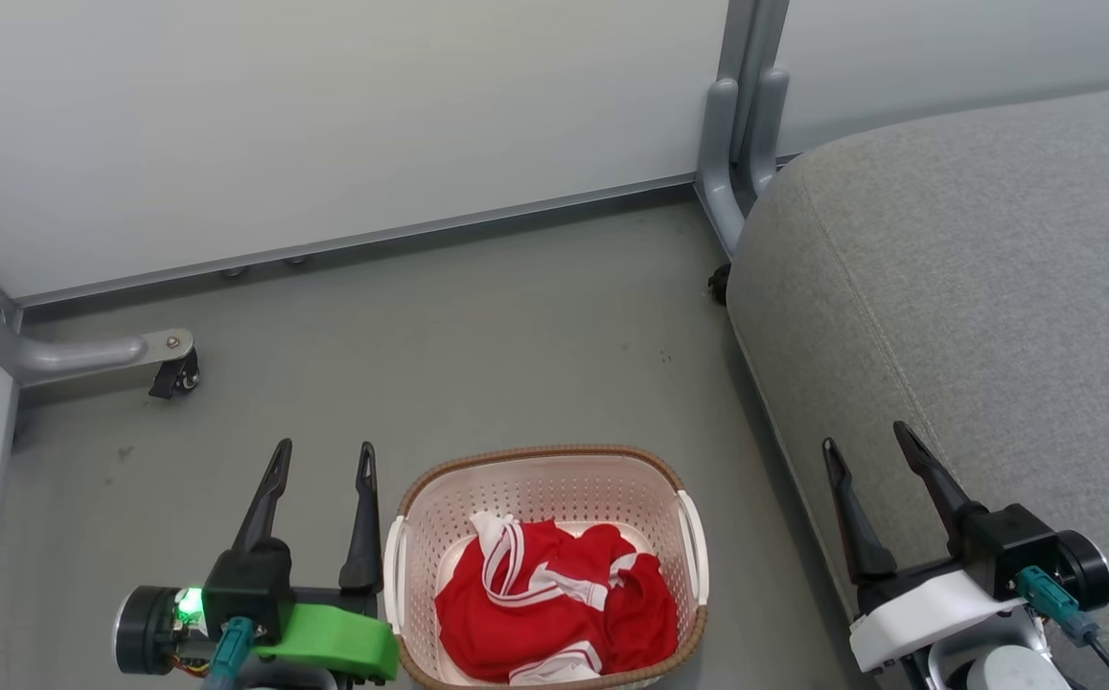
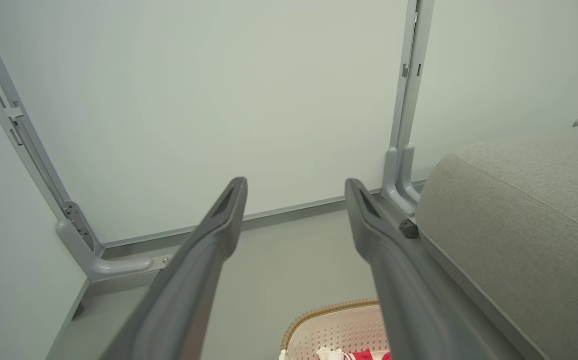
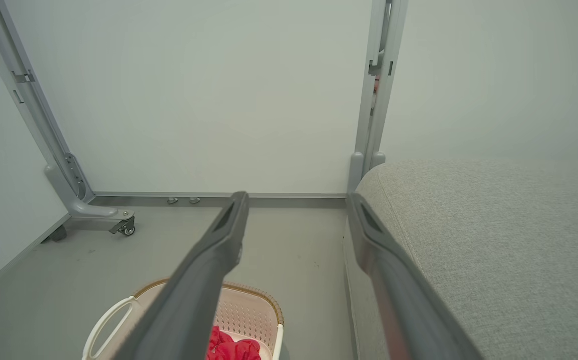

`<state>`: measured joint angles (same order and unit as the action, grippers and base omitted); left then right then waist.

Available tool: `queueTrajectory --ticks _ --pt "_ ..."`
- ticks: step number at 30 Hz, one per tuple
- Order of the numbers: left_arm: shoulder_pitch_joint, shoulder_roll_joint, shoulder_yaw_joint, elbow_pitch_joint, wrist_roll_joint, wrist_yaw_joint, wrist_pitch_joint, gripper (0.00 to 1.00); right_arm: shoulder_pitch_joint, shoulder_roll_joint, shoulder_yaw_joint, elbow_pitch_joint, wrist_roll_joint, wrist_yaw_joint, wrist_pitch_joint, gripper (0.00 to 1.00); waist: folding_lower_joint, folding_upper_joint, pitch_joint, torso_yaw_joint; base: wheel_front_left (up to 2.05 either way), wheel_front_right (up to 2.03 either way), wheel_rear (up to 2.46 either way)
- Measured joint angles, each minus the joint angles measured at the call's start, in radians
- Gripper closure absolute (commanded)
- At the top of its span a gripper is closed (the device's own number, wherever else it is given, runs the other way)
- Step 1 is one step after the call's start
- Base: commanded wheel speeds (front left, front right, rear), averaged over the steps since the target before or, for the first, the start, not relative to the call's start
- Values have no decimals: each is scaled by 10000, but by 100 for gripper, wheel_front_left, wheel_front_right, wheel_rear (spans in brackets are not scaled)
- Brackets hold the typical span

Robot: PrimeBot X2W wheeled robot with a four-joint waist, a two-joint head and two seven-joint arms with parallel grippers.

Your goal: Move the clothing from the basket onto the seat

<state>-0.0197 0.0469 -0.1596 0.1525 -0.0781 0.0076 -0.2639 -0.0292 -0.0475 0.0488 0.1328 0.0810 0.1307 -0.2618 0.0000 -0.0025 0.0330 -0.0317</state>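
One castered panel foot (image 1: 113,356) left of basket (image 1: 535,491), seat (image 1: 976,287) right.

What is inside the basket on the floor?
Crumpled red clothing with white stripes and trim lies in the basket, covering most of its bottom. Whatever lies beneath the heap, and how many garments make it up, cannot be seen.

Head looks down, wrists forward, sharing basket (image 1: 542,450)
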Motion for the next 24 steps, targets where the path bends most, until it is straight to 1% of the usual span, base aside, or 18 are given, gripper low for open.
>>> queueTrajectory --ticks 8,16,19,24 --pt "-225 2 -128 73 -6 12 0 0 -177 0 -48 -105 0 0 0 0 0 0 569 -33 0 0 0" --pt "-948 4 -585 405 -104 2 -2 0 -767 -4 -79 -240 -2 0 -2 0 0 0 1534 -33 0 0 0" --pt "-1268 4 -846 840 -42 -140 0 0 -1027 -4 -67 -272 -2 0 0 0 0 0 1931 -51 0 0 0" --pt "-2118 2 -1413 1937 462 -520 0 0 -1498 -4 52 -368 10 2 -2 0 0 0 2658 -145 0 0 0"
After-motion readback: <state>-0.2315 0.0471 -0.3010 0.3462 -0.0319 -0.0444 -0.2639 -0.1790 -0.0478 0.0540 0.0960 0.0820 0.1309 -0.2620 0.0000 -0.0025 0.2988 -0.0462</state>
